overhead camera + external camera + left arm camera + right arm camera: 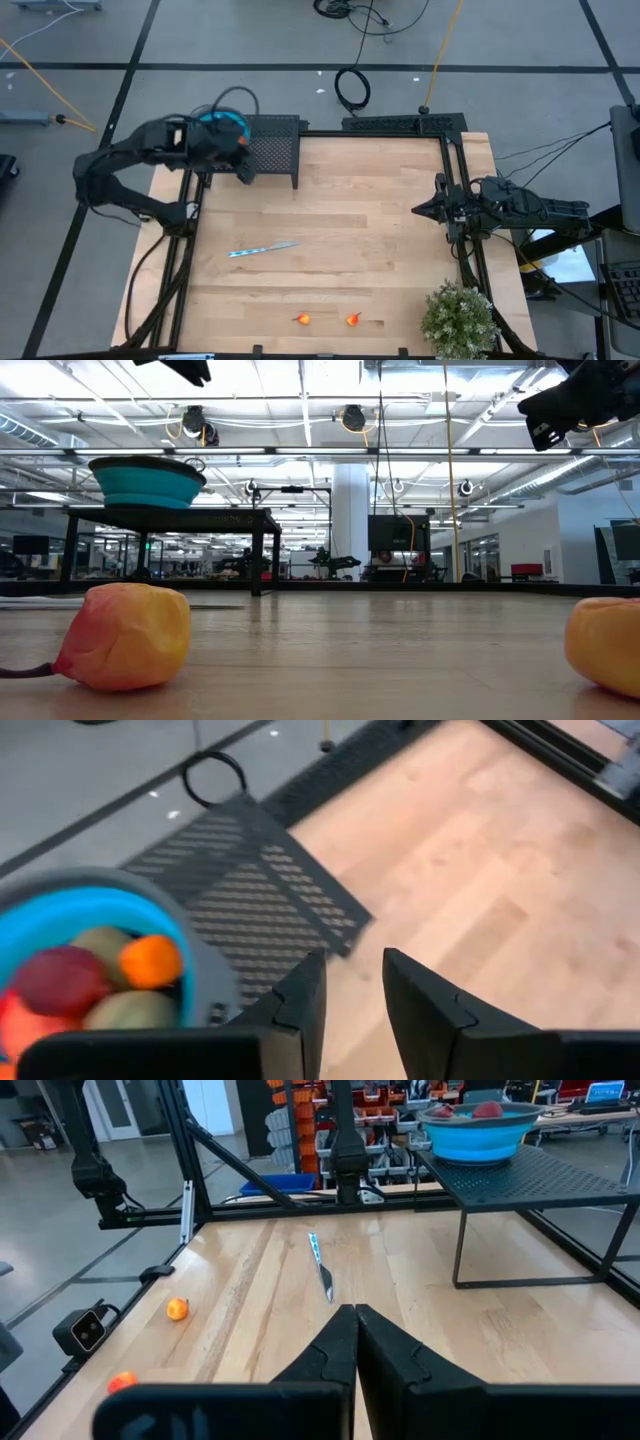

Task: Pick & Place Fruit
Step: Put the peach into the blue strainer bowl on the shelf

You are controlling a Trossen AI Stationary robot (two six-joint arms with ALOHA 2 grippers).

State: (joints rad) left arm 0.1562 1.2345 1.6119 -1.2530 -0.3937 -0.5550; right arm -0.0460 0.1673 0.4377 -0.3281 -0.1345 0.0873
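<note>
From above I see my left gripper (243, 172) beside the blue bowl (228, 122) on the black stand (272, 148) (two orange fruits (302, 319) remain on the table (380, 230)). Left wrist: fingers (300, 1005) slightly parted, empty; fruit pile (90, 982) in the bowl. Right wrist: right gripper (354, 1342) closed, empty.

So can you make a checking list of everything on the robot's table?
Surface: pale wooden table, bare in the middle.
Job's things: two small orange fruits near the front edge; more fruit in the round blue bowl on the black mesh stand.
Clutter: slim silver knife lying flat; green leafy plant at the front right corner.
Grippers: left tool above the stand beside the bowl, fingers slightly apart, empty; right tool shut, empty, waiting at the right edge.
Cables: yellow cable and coiled black cable on the floor.
Surroundings: grey floor.
</note>
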